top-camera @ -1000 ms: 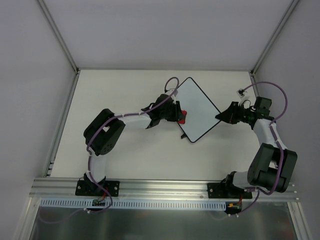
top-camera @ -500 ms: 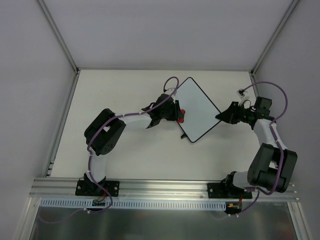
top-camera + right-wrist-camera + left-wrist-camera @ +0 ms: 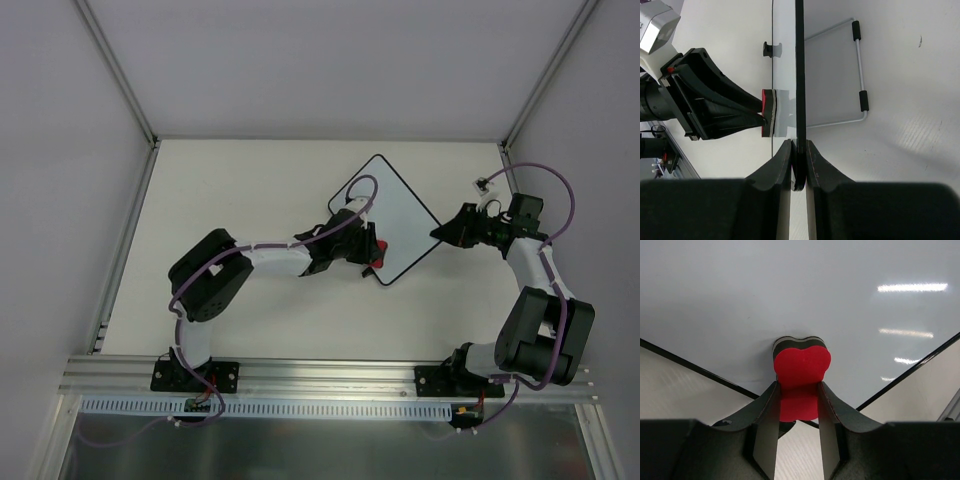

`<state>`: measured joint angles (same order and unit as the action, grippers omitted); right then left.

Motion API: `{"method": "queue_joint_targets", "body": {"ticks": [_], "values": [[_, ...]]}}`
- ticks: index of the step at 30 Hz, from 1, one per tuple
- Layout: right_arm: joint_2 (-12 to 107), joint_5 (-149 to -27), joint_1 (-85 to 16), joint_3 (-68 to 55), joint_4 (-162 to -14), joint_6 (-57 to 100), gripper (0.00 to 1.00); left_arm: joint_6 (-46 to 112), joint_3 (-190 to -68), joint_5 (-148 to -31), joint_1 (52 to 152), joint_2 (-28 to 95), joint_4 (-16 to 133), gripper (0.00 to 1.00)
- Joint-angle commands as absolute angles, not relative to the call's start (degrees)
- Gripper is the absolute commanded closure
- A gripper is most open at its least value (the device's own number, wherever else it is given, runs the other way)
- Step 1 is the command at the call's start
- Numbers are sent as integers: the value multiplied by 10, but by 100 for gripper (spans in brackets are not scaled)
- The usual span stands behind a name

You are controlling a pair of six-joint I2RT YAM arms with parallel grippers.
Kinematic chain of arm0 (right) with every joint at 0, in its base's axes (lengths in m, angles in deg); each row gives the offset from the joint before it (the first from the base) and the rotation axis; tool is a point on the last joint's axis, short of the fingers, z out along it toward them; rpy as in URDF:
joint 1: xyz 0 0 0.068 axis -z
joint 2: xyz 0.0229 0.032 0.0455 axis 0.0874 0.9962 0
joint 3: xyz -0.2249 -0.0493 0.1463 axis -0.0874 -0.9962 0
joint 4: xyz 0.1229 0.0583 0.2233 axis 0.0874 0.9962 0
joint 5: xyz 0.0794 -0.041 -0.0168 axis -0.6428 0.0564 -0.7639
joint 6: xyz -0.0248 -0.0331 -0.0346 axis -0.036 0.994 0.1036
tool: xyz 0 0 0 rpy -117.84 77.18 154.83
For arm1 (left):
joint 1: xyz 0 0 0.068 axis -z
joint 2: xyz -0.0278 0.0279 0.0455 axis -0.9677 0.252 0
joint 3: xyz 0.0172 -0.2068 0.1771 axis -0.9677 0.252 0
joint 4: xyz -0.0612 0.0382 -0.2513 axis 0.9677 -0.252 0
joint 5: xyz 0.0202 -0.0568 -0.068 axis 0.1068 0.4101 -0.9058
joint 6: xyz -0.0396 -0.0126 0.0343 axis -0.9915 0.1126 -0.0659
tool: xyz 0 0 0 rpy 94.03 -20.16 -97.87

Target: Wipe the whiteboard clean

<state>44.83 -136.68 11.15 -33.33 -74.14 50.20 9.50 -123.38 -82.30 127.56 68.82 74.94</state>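
Your left gripper point(image 3: 797, 392) is pinched on a small red foam eraser with a dark felt layer point(image 3: 801, 365), one finger on each side of the red block. The felt side is pressed against the glossy face of the flat white rectangular whiteboard with a thin black rim point(image 3: 390, 205). Contact is close to the board's near corner, where two black edges meet just below the eraser in the left wrist view.

From above, the whiteboard sits diamond-wise on the off-white table point(image 3: 250, 190), toward the far right part between your two arms. Your right gripper point(image 3: 799, 150) is closed on the board's right corner, with the black rim clamped between its fingers. The right wrist view shows the board edge-on. The eraser and its reflection are on one side of it, and a thin wire stand with two black sleeves point(image 3: 858, 65) is on the other.
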Motion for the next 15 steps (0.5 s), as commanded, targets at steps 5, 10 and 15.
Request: {"method": "queue_joint_targets", "body": {"ticks": [5, 10, 15], "values": [[441, -1331, 98, -349, -739, 553, 92, 135, -1229, -777, 1238, 595, 628, 100], [440, -1330, 98, -349, -739, 552, 71, 171, -1188, -740, 1189, 506, 577, 100], [427, -1315, 98, -352, -740, 549, 34, 198, -1118, -717, 1150, 422, 540, 100]]}}
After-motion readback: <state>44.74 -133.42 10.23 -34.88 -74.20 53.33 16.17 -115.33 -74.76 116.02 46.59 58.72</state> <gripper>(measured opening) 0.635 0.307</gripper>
